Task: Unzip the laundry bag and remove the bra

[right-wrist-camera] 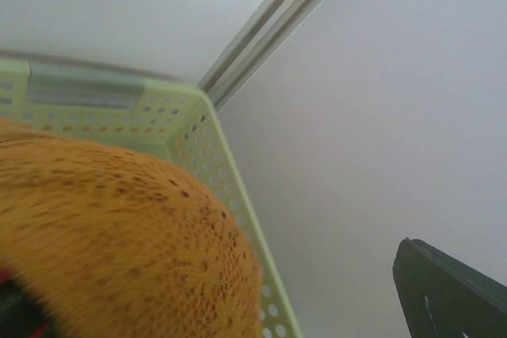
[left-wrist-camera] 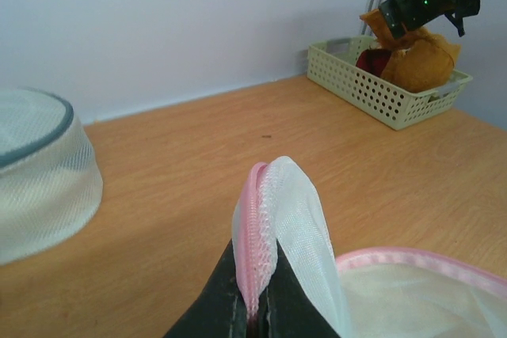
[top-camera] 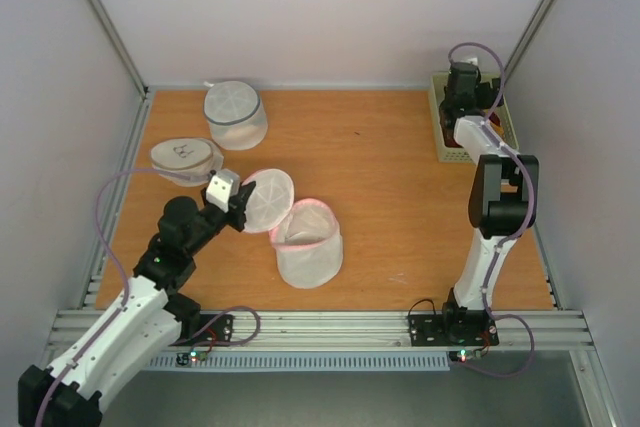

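The laundry bag (top-camera: 310, 247) stands at the table's centre, unzipped, with its pink-rimmed mouth open. Its round lid (top-camera: 268, 197) is swung up to the left. My left gripper (top-camera: 243, 205) is shut on that lid's edge; in the left wrist view the pink zipper band (left-wrist-camera: 257, 219) is pinched between the black fingers (left-wrist-camera: 297, 310). The orange-yellow and dark red bra (left-wrist-camera: 424, 61) lies in the pale green basket (left-wrist-camera: 356, 85) at the back right. My right gripper (top-camera: 460, 107) hangs open just over it. The right wrist view shows the bra (right-wrist-camera: 119, 243) close up, with one fingertip (right-wrist-camera: 447, 294) apart from it.
A white mesh drum with a grey band (top-camera: 236, 115) stands at the back left. A flatter round bag with a dark mark (top-camera: 186, 157) lies just behind my left gripper. The basket (top-camera: 447, 137) sits against the right wall; enclosure walls stand on three sides.
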You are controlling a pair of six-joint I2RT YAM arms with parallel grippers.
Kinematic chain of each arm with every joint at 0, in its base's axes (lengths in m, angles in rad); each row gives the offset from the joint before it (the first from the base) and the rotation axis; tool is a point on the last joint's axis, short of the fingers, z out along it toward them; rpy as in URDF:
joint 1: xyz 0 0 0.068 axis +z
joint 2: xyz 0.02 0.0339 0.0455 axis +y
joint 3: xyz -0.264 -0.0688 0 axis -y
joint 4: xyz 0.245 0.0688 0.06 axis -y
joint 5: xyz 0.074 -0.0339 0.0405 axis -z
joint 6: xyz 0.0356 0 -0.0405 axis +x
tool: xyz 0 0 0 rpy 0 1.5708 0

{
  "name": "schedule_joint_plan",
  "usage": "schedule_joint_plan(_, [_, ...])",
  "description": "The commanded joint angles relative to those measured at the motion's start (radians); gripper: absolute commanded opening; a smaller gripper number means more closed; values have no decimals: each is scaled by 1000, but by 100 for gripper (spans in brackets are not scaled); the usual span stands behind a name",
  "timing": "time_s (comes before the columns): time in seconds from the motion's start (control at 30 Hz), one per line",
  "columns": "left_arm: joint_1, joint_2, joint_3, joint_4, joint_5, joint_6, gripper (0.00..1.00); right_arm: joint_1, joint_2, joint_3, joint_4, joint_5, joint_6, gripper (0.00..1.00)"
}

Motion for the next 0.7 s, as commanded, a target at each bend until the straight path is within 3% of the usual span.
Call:
schedule_joint_plan(0.0, [3,29,44,155,18,116,1,37,-99,-19,-16,35,34,98])
schedule_joint_plan(0.67, [-109,202,40,474,135,693,1,179,-362,-208,-38,-10,123,98])
